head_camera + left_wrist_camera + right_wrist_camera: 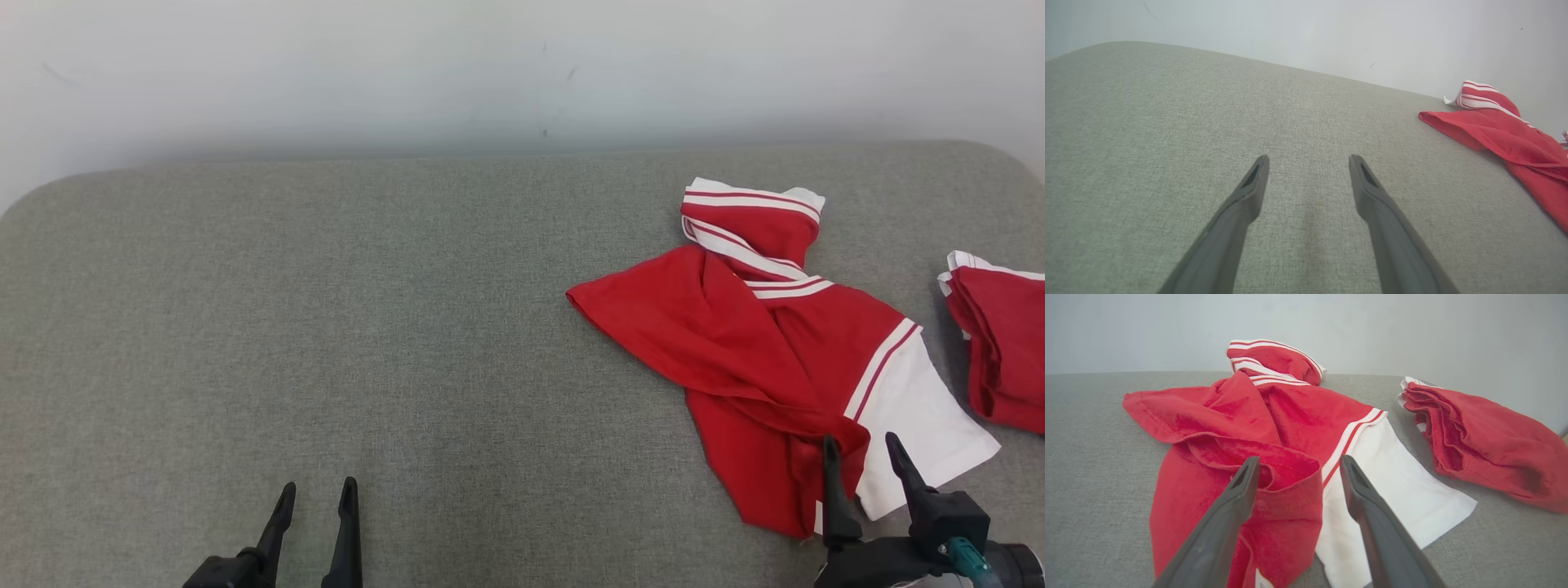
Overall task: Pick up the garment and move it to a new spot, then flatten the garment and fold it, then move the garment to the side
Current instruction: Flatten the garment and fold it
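Early days here; the red-and-white garment (759, 343) lies crumpled on the right of the grey worktop (326, 286), nothing lifted yet; right gripper (861, 441) spread wide over its near hem, left gripper (320, 486) spread and empty; moving, flattening, folding all remain

A second red garment (1000, 343), bunched up and edged with white at its far end, is seen lying to the right of the right end effector (861, 439), somewhat beyond its tips. It is carried by a grey, fabric-covered tabletop (367, 327), which is spread out ahead of the left end effector (318, 484). A pale wall (490, 73), marked by a few small dark specks, is seen beyond the tabletop's far edge.
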{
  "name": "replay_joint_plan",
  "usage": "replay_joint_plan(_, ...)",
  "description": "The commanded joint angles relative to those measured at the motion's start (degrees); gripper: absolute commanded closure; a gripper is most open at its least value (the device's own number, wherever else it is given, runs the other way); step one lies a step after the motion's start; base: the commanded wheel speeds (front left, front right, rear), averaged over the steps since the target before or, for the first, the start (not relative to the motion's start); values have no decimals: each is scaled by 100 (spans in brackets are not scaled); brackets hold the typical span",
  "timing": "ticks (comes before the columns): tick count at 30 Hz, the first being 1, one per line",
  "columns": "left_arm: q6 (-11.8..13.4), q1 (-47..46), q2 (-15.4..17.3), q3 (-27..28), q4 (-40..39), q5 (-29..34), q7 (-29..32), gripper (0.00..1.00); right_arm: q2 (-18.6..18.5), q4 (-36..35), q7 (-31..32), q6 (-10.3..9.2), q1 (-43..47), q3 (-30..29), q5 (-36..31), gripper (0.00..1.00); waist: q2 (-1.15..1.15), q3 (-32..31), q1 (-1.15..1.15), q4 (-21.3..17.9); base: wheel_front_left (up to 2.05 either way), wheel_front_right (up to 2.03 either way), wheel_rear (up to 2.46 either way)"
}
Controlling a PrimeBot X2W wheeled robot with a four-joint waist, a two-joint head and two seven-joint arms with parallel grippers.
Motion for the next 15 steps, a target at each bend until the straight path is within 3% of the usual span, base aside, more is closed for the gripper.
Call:
replay_joint_plan(1,-8,37,-2,8,28,27,-17,0,20,-1,-6,-14,78,-39,21,0,0,5,1,3,0,0,0)
replay_joint_plan(6,-9,12,-2,-2,46,12,-17,0,10,362,-4,-14,-70,117,13,0,0,8,1,27,0,0,0)
replay_joint_plan(7,-6,7,0,7,50,-8,-17,0,9,439,-4,-14,-120,153,41,47,0,11,1,36,0,0,0)
replay_joint_plan(8,-6,0,-2,6,50,-13,-17,0,8,501,-5,-14,-167,180,35,69,0,14,1,50,0,0,0)
replay_joint_plan(9,-9,-8,-3,-1,47,-13,-17,0,-1,549,-6,-14,-203,193,52,100,0,21,1,65,0,0,0)
replay_joint_plan(15,-10,8,-2,-5,14,-27,-17,0,13,449,-6,-14,-493,691,297,100,0,45,1,176,0,0,0)
